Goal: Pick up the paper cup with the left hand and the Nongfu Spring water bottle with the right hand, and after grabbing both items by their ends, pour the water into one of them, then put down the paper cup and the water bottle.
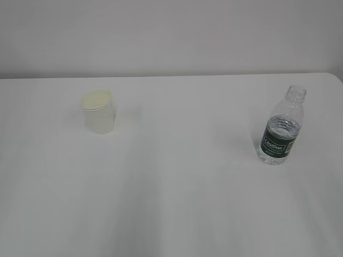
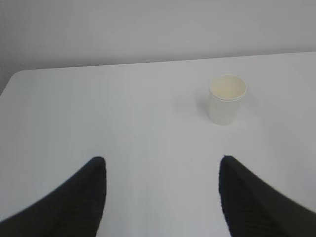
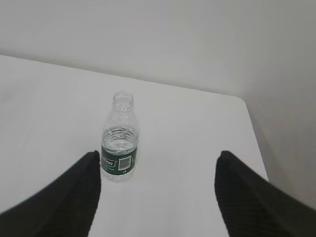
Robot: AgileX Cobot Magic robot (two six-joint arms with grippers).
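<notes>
Cup [image 2: 226, 99] and bottle [image 3: 119, 138] stand beyond parted fingers [image 2: 84, 197], untouched.

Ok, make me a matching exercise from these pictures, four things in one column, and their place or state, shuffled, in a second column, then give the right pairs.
Column one:
1. paper cup
2. water bottle
3. left gripper
4. table

Column two:
A. open, holding nothing
B. white, bearing both items
C. upright on the left of the exterior view, cream inside
D. upright on the right, uncapped, green label

Pairs: 1-C, 2-D, 3-A, 4-B
</notes>
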